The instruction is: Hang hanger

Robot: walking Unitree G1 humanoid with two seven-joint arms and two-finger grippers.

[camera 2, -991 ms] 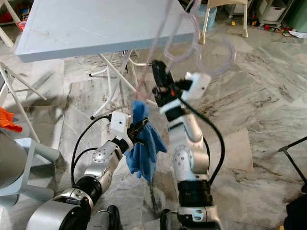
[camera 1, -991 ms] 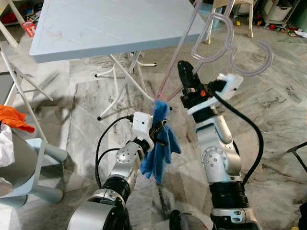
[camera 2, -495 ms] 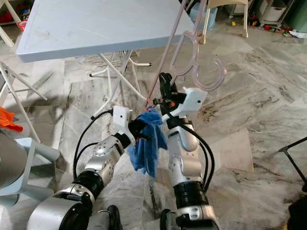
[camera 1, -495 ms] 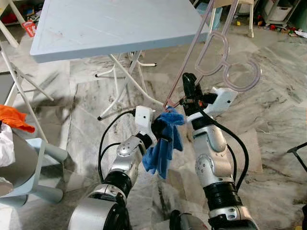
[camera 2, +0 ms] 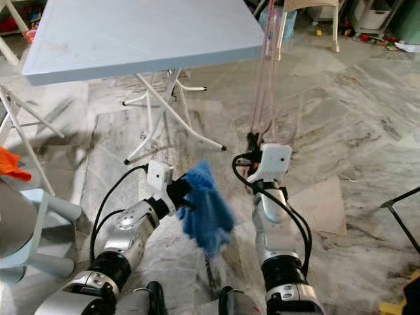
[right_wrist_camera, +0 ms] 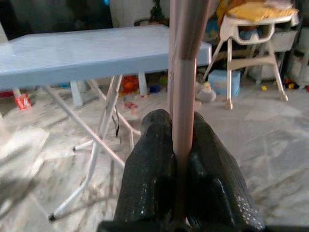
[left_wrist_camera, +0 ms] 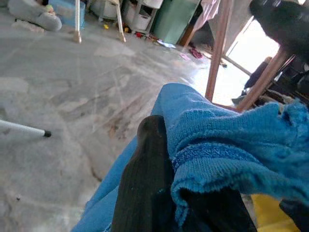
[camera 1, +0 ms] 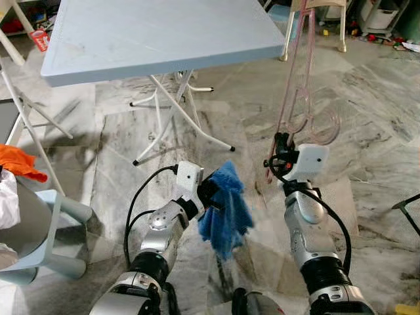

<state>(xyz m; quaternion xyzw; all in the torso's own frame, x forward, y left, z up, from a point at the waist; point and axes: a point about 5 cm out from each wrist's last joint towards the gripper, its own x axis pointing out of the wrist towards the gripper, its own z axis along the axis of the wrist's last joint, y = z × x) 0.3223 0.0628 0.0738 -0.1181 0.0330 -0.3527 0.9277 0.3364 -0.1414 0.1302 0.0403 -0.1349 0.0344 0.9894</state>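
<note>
My right gripper (camera 1: 281,146) is shut on the lower bar of a translucent pink hanger (camera 1: 296,79), which stands nearly upright above it, its hook (camera 1: 321,128) curling out to the right. The right wrist view has both black fingers (right_wrist_camera: 149,159) pressed on the pink bar (right_wrist_camera: 182,72). A blue cloth (camera 1: 226,213) hangs bunched from my left gripper (camera 1: 211,195), which is shut on it, to the left of the hanger and apart from it. One black finger (left_wrist_camera: 145,169) of the left wrist view lies under folds of the cloth (left_wrist_camera: 231,150).
A light blue folding table (camera 1: 164,39) on white legs (camera 1: 172,111) stands ahead and to the left. At the far left are a pale stool (camera 1: 46,230) and an orange cloth (camera 1: 16,161). A high chair (camera 1: 321,20) stands behind. Marble floor lies all around.
The blue cloth has come off the hanger's end and stayed with my left gripper. My right gripper has dropped lower and swung the hanger upright.
</note>
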